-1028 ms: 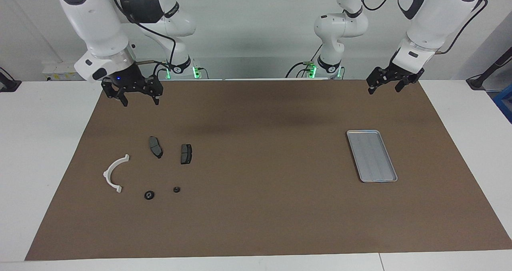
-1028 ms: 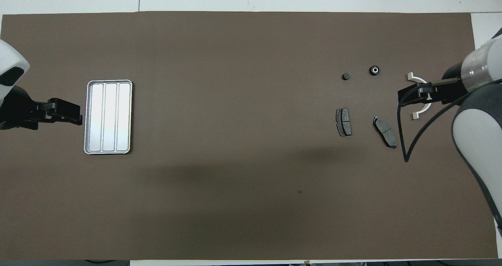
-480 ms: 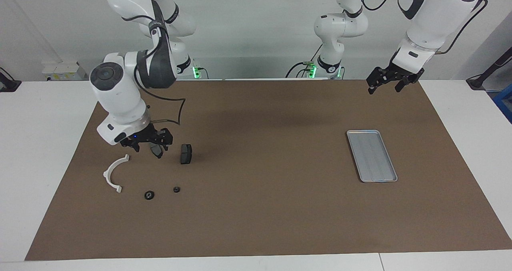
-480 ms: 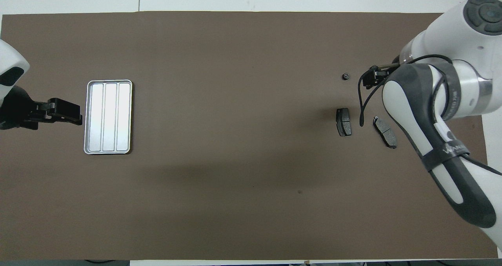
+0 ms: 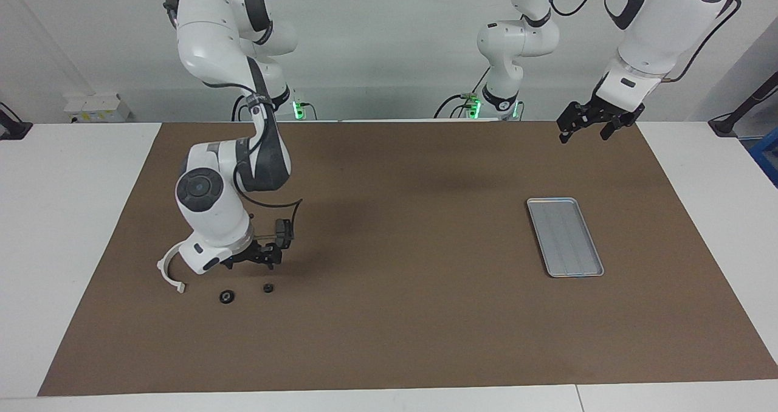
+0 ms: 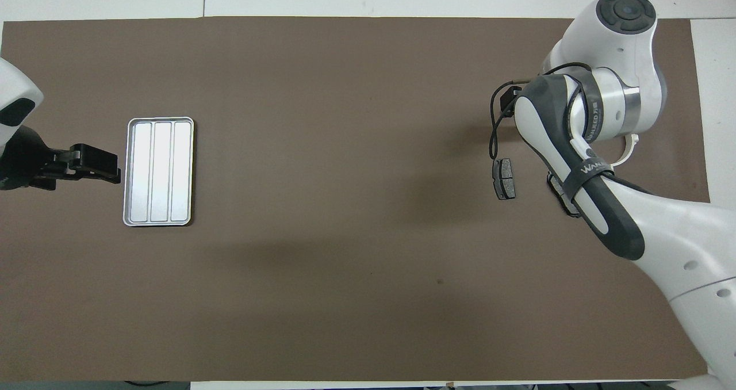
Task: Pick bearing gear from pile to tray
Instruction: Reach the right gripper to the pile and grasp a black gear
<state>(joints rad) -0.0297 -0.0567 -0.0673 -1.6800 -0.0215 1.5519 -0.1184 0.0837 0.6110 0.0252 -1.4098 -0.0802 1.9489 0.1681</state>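
The pile lies toward the right arm's end of the brown mat. It holds a white half-ring arc (image 5: 165, 270), two dark pad-shaped plates (image 5: 283, 228) and two small black round pieces (image 5: 227, 296) (image 5: 267, 288). I cannot tell which round piece is the bearing gear. My right gripper (image 5: 252, 262) hangs open and low over the mat between the plates and the round pieces, holding nothing. In the overhead view the right arm hides the round pieces and most of the arc (image 6: 628, 150). The silver tray (image 5: 565, 237) (image 6: 131, 171) is empty. My left gripper (image 5: 583, 132) (image 6: 109, 171) waits open beside it.
One dark plate (image 6: 505, 178) lies in plain sight in the overhead view, a second plate (image 6: 556, 187) shows only partly under the right arm. The brown mat (image 5: 401, 315) covers most of the white table.
The right arm has swung out from the mat's robot-side edge and come down over the pile, now covering the arc and round pieces from above. The left arm has not moved.
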